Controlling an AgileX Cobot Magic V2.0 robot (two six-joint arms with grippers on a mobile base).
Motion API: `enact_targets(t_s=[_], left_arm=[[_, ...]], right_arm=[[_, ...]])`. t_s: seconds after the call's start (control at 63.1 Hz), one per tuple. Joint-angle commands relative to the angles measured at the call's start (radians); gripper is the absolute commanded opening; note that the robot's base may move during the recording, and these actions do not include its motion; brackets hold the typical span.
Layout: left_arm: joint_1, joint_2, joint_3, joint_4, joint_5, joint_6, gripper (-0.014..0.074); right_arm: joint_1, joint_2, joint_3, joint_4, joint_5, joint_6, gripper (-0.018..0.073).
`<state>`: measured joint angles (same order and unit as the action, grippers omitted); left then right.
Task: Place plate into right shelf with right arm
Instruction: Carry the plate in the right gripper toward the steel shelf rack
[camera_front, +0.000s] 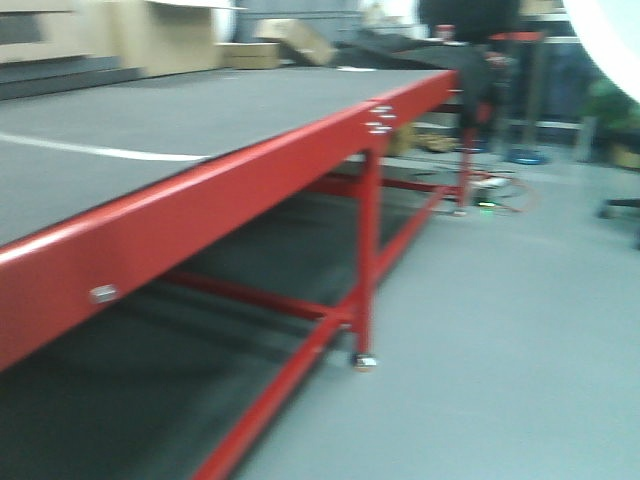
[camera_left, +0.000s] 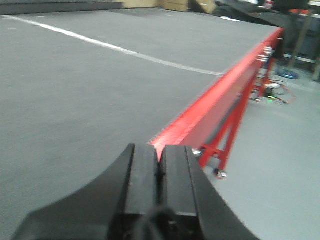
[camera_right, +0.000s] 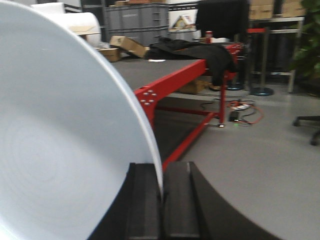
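**Q:** What is shown in the exterior front-facing view?

**A:** A red-framed table (camera_front: 250, 110) with a grey top is seen running from the lower left towards the upper centre. A white line (camera_front: 100, 150) is painted across the top at the left. Cardboard boxes (camera_front: 170, 35) are stacked in the upper left. A blurred white curve in the upper right corner is taken for the edge of the plate (camera_front: 612, 40), which is clear of the table and above the grey floor (camera_front: 520, 330). The whole view is smeared, so finer detail cannot be told.

**Q:** And the left wrist-mounted view?

**A:** The left gripper (camera_left: 160, 150) is found at the bottom centre. Its two black fingers are pressed together and nothing is held between them. It is placed over the grey top, near the red edge rail that runs to the upper right.

**Q:** What is seen from the right wrist-mounted view?

**A:** The right gripper (camera_right: 162, 172) is found at the bottom centre, and the plate's rim is pinched between its fingers. The plate is held on edge, and the left half of the frame is filled by its glossy white face. A corner of the table is seen behind it at the centre. A black cloth (camera_right: 200, 52) is draped over the table's far end. Grey crates (camera_right: 135, 20) are stacked at the upper centre, and an orange cable (camera_right: 247, 106) lies on the floor at the right.
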<state>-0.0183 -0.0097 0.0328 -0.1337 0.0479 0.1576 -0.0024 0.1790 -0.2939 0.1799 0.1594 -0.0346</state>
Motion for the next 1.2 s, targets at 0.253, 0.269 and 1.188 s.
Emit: enact_targets(t_s=[0.253,0.269,1.188], left_arm=[[-0.002,-0.01,0.01,-0.008,-0.09,-0.007,-0.0128],[-0.002,-0.01,0.01,-0.008,-0.09,-0.007,-0.0128],[-0.002,-0.01,0.01,-0.008,-0.09,-0.007,-0.0128]], right_arm=[[-0.007,0.008,-0.03,0.002,-0.088,-0.007,0.0052],[-0.007,0.008,-0.03,0.002,-0.088,-0.007,0.0052],[-0.007,0.008,-0.03,0.002,-0.088,-0.007,0.0052]])
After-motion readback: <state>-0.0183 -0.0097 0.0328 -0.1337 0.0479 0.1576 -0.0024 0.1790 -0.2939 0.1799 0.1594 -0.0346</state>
